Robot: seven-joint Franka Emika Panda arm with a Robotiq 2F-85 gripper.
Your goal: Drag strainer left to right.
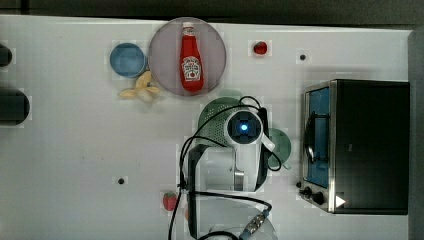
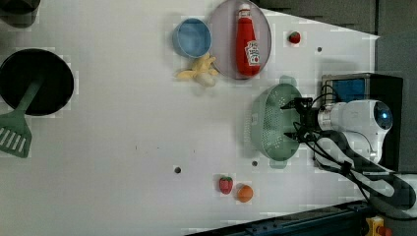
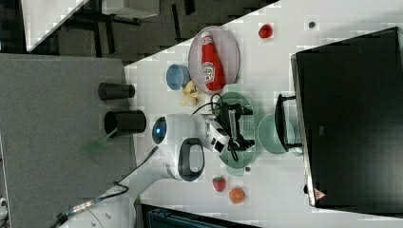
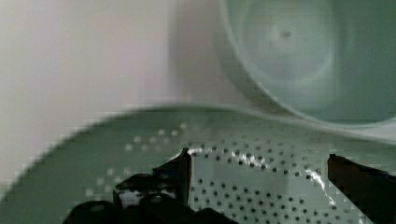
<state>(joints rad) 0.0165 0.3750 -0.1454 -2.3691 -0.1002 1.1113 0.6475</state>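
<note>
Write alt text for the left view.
A white robot arm's open tool sits over a pale mint-green oval plastic strainer on a white table. Above it in the left view, a red ketchup bottle lies on a round grey plate.

A white table (image 1: 75,150) carries the strainer (image 2: 268,123), mug (image 1: 280,145), blue bowl (image 1: 127,60), plate (image 1: 165,55) and toaster oven (image 1: 370,145).

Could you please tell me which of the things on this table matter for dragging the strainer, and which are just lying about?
Part of the job:
- strainer
- gripper, open over the strainer

Just lying about:
- mug
- ketchup bottle on its plate
- blue bowl
- banana
- strawberry
- toaster oven
</note>
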